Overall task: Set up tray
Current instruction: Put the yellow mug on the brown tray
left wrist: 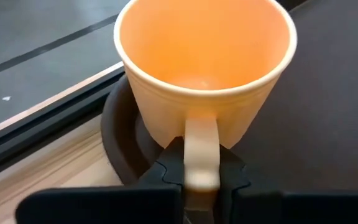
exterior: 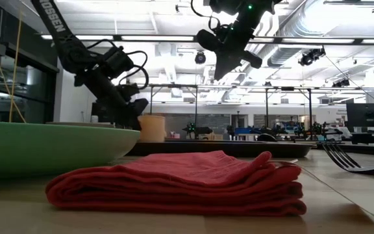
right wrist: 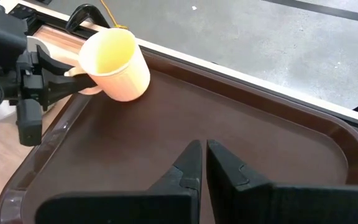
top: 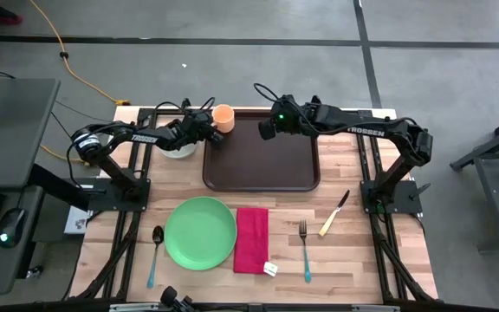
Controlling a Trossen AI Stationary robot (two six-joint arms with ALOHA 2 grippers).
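Note:
An orange cup with a side handle stands over the far left corner of the dark brown tray. My left gripper is shut on that handle, reaching in from the table's left. In the right wrist view the cup leans a little, its mouth up. My right gripper hangs shut above the tray's far middle, holding nothing; in the high view it is just right of the cup. My left gripper pinches the cup's handle between its two fingers, one on each flat side. The fingers come from the table's left, slanting downward. The cup stays nearly upright at the tray's corner; whether its base touches the tray cannot be told.
A white bowl sits under my left arm, left of the tray. Near the front lie a green plate, a folded red napkin, a spoon, a fork and a knife.

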